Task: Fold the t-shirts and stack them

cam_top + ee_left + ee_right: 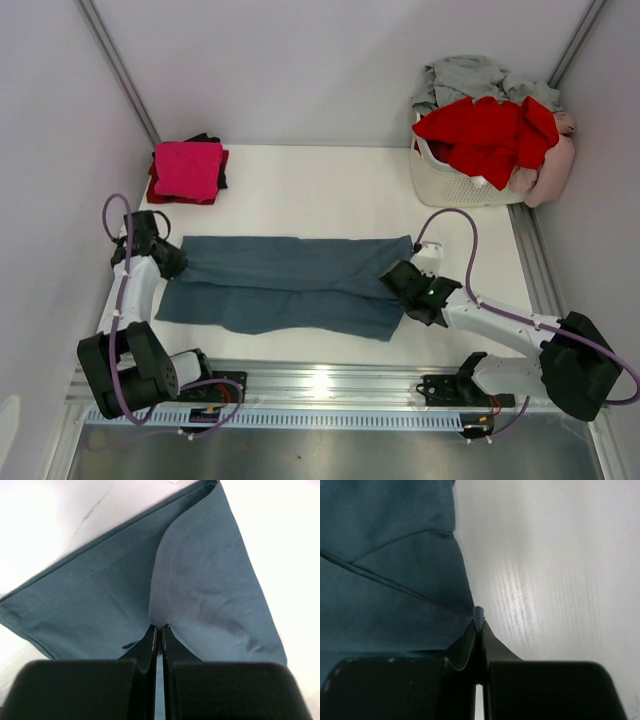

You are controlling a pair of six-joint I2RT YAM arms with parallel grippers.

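- Left gripper is pinching the slate blue-grey t-shirt at its 9 o'clock end, jaws together on cloth.
- The t-shirt is lying mid-table, long axis running 9 to 3 o'clock.
- Right gripper is clamping its 3 o'clock end.

Stretched flat on the table between left gripper and right gripper: large t-shirt, left end caught in the left gripper, right end caught in the right gripper, far lengthwise layer overlapping the near one. Beyond the left gripper, well apart from it, at the table's far corner on that side: stack of folded t-shirts, one on another. Beyond and outward of the right gripper, at the opposite far corner: laundry basket, with heap of loose t-shirts in it and hanging over its rim.
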